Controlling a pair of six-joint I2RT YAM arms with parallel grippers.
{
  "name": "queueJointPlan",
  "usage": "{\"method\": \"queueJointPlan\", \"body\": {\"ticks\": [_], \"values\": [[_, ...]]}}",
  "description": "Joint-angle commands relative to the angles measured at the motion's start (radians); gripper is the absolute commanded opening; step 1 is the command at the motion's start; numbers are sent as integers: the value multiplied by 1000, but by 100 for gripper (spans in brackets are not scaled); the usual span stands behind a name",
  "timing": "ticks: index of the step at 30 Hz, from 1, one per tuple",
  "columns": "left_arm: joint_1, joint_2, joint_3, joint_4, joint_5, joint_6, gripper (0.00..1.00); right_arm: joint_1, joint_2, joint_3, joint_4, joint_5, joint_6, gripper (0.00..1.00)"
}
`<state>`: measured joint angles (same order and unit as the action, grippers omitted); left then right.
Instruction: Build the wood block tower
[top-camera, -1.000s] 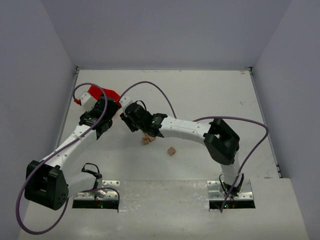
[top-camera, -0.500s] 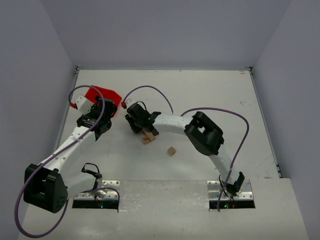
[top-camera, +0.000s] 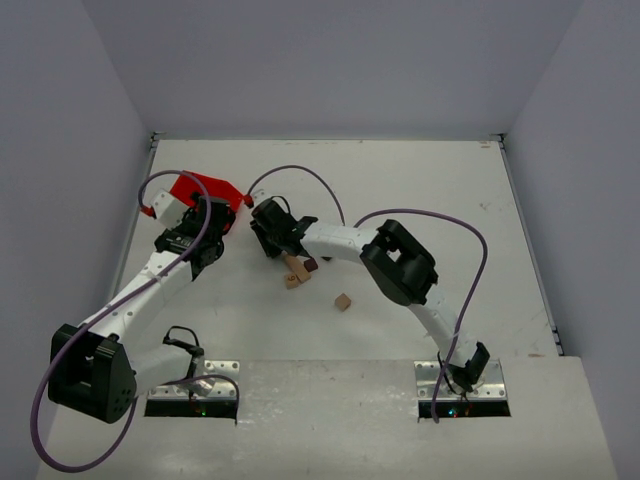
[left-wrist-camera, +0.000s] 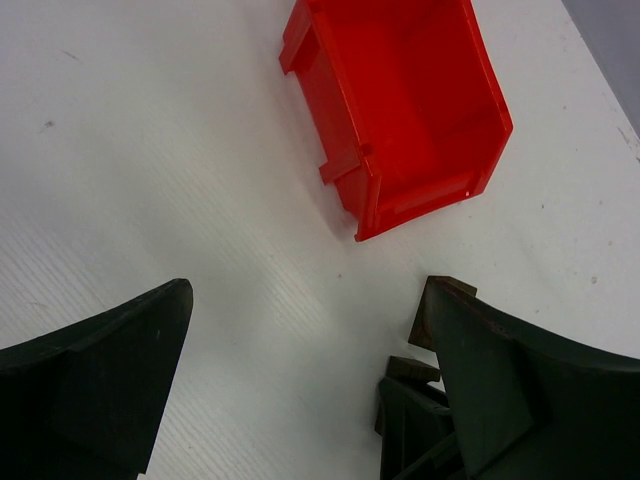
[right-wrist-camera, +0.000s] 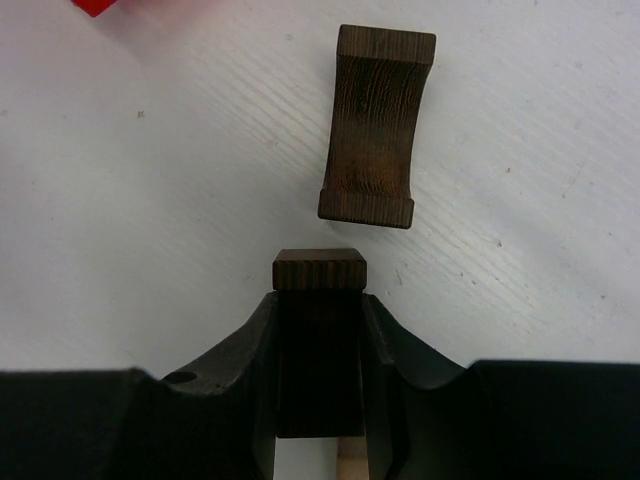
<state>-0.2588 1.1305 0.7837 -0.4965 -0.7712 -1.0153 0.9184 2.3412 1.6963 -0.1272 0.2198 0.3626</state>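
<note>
My right gripper (right-wrist-camera: 318, 300) is shut on a dark brown wood block (right-wrist-camera: 318, 272) whose end sticks out past the fingertips. Just beyond it a second dark brown block (right-wrist-camera: 378, 125) with a hollowed face lies on the table. In the top view this gripper (top-camera: 266, 228) sits left of a small cluster of tan blocks (top-camera: 294, 271), with a dark piece (top-camera: 311, 265) beside them. One tan cube (top-camera: 343, 301) lies apart, nearer the arms. My left gripper (left-wrist-camera: 310, 390) hangs open over bare table below the red bin, nothing between its fingers. No stacked tower shows.
The red bin (left-wrist-camera: 400, 100) lies on its side at the back left (top-camera: 205, 187), close to both grippers. The two grippers (top-camera: 203, 228) are near each other. Purple cables arc over the table. Walls enclose the left, back and right sides.
The right arm has folded its elbow in towards the middle, and its gripper, still holding the dark block, shifted slightly towards the back. The left gripper barely moved.
</note>
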Motion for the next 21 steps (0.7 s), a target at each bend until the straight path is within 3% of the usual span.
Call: {"method": "queueJointPlan", "body": {"ticks": [1,21], "values": [[13,-5,-1,38,-16,1,100,-9,24,48,-27,65,-4,16],[13,-4,-3,49,0,8,100,-12,26,37,-22,79,-14,21]]}}
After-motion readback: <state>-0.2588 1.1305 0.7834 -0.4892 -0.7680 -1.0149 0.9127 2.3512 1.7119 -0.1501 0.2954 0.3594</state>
